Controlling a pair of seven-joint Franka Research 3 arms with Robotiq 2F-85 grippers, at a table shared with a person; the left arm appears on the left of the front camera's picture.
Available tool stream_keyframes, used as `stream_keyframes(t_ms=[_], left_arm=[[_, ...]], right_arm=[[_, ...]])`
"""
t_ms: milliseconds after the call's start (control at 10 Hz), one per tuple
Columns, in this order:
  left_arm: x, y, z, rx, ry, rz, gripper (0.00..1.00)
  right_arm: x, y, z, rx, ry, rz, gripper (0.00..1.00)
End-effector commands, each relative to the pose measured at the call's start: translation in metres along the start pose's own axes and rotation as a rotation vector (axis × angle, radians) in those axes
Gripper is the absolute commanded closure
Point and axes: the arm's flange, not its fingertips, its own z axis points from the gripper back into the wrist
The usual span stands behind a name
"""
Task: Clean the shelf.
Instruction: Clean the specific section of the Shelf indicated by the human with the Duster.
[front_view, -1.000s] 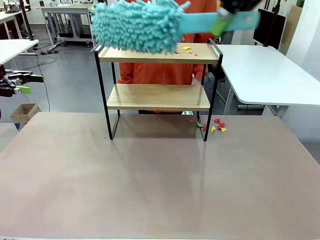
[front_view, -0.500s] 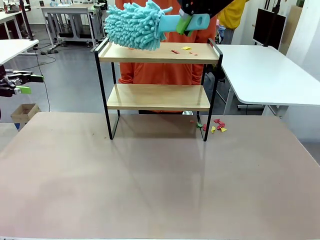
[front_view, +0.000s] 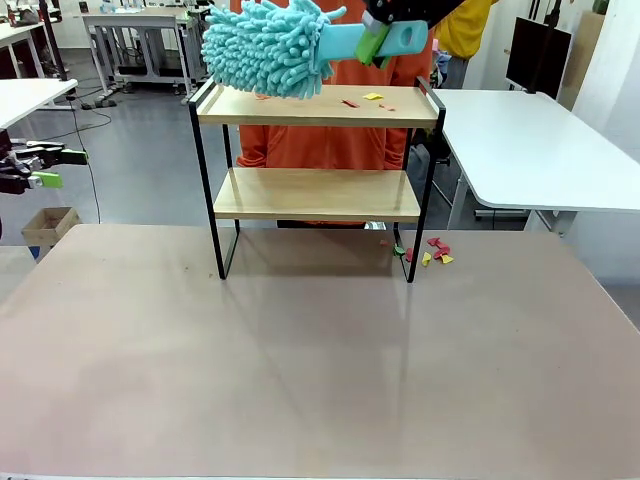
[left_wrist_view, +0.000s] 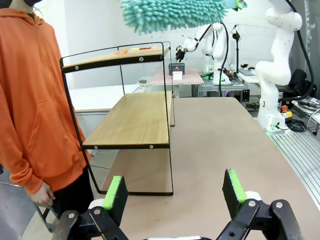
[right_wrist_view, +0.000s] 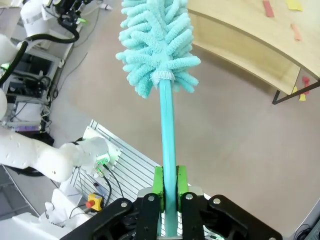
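Right now my right gripper (right_wrist_view: 169, 175) is clamped tight on the flat handle of a fluffy turquoise microfibre duster (front_view: 265, 48). Its head hangs just above the left end of the top board of the small two-tier shelf of light wood and thin black metal (front_view: 318, 193). My left gripper (left_wrist_view: 175, 187) hangs well off to the shelf's left, jaws spread wide, holding nothing. Small red and yellow paper scraps (front_view: 372, 97) lie toward the top board's right end, and more scraps (front_view: 435, 250) lie beside the shelf's right front leg. A person in an orange hoodie (front_view: 320, 145) stands just behind the shelf.
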Motion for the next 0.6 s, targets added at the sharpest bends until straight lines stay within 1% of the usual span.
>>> stream_keyframes(t_ms=[0, 100, 200, 300, 500], left_arm=[[0.003, -0.002, -0.002, -0.001, 0.006, -0.002, 0.0], [0.003, -0.002, -0.002, -0.001, 0.006, -0.002, 0.0], [0.003, -0.002, -0.002, -0.001, 0.006, -0.002, 0.0], [0.003, -0.002, -0.002, -0.001, 0.006, -0.002, 0.0], [0.003, -0.002, -0.002, -0.001, 0.006, -0.002, 0.0]], right_arm=[[0.041, 0.039, 0.002, -0.089, -0.067, -0.107, 0.87], [0.061, 0.056, -0.002, -0.108, -0.07, -0.145, 0.87], [0.08, 0.072, -0.008, -0.076, -0.062, -0.152, 0.87], [0.092, 0.082, -0.013, -0.092, -0.068, -0.199, 0.87], [0.123, 0.105, -0.042, -0.085, -0.052, -0.338, 0.87]])
